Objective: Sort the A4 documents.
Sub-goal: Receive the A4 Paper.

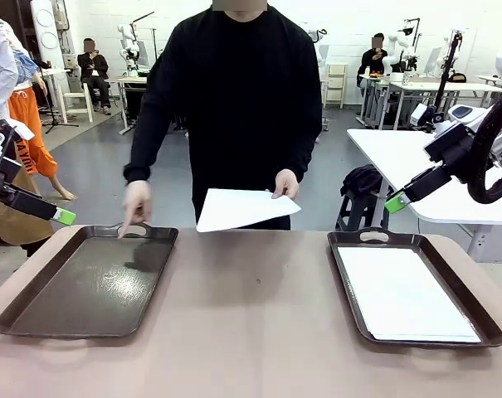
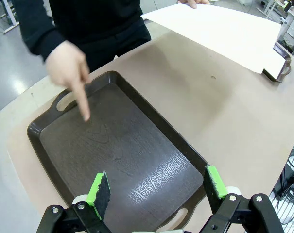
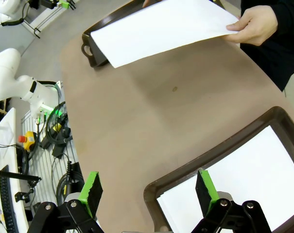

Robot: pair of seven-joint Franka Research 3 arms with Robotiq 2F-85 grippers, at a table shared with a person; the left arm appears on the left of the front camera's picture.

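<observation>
A person at the far side holds out a white A4 sheet (image 1: 244,208) over the table in one hand (image 1: 286,182); the sheet (image 3: 161,30) also shows in the right wrist view and the sheet (image 2: 224,30) in the left wrist view. The person's other hand (image 1: 136,206) points a finger into the empty left tray (image 1: 93,286). More white A4 sheets (image 1: 404,294) lie in the right tray (image 1: 475,311). My left gripper (image 1: 68,217) hovers open beside and above the left tray (image 2: 127,160). My right gripper (image 1: 395,201) hangs open above the right tray's far end (image 3: 195,179).
The brown table (image 1: 251,315) lies bare between the two dark trays. A white table (image 1: 400,153) and a dark stool stand behind my right arm. Other people and equipment stand far off in the room.
</observation>
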